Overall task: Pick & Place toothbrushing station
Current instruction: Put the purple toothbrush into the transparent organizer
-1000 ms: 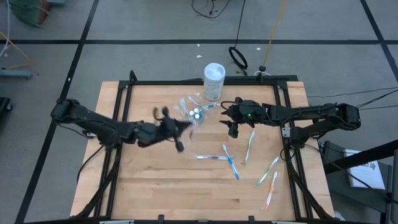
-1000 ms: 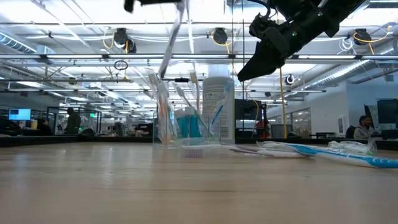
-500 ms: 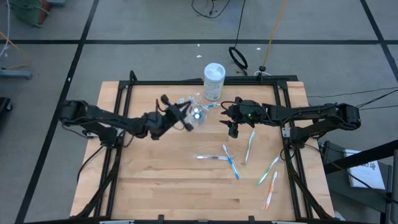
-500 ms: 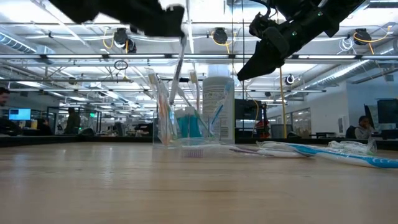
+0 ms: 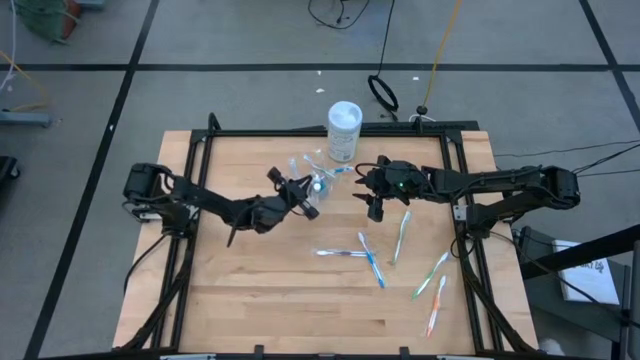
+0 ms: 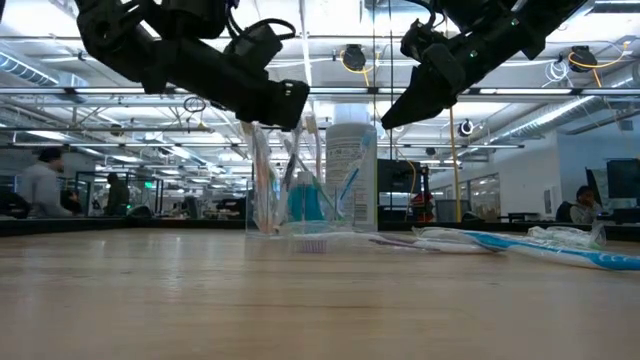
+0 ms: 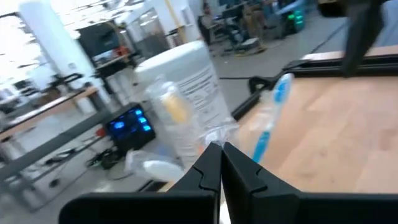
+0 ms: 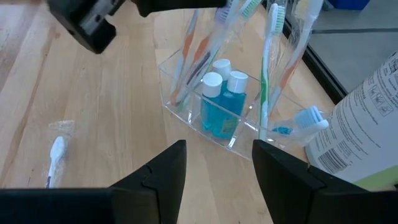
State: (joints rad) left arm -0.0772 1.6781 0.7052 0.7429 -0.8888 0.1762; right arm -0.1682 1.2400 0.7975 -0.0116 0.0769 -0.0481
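Toothbrushes (image 8: pixel 268 68) upright in clear cup (image 8: pixel 186 99)

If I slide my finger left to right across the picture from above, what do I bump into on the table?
left gripper → clear cup → white tub → right gripper → green toothbrush → orange toothbrush

My left claw (image 7: pixel 219 163) fills the foot of my left wrist view, hiding whatever it might pinch. The white tub (image 7: pixel 186 93) and wrapped toothbrush (image 7: pixel 268 118) there are smeared. From above, my left claw covers part of the clear cup (image 5: pixel 312 180). My right wrist view cuts off the tub.
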